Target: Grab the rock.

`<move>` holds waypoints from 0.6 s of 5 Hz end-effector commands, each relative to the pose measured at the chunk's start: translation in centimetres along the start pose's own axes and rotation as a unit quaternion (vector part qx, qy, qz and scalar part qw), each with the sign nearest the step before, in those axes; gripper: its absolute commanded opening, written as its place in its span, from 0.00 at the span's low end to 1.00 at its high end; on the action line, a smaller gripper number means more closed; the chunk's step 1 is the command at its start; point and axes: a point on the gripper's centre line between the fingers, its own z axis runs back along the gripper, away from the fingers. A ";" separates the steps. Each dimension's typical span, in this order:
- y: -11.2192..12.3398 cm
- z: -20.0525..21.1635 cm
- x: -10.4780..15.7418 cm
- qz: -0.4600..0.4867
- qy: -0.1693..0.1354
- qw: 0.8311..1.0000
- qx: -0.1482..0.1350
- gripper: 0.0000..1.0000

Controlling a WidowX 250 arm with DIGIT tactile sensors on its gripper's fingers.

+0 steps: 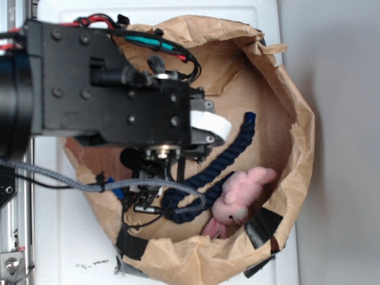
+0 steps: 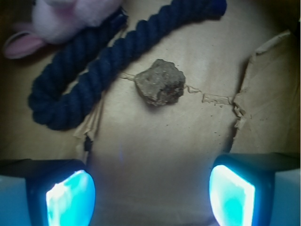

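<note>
The rock is seen lying on the floor of a crumpled brown paper bag, just beside the dark-blue rope (the pink plush bunny is tucked at the rope's far side). The gripper is held apart above it, nothing between its glowing pads.

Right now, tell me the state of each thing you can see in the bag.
pincer: open, empty, pads apart above the bag floor
rock: lying loose on the paper, ungrasped, beside the rope
rope: bent double, lying flat
plush bunny: lying against the bag wall
paper bag: open, floor torn
</note>
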 end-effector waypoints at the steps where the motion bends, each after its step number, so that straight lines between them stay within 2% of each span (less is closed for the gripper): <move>1: -0.1 0.4 1.6 -0.001 -0.009 1.000 0.006 1.00; 2: 0.1 0.6 2.3 0.002 -0.005 1.000 0.005 1.00; 3: -0.1 1.1 3.4 -0.007 -0.016 1.000 0.010 1.00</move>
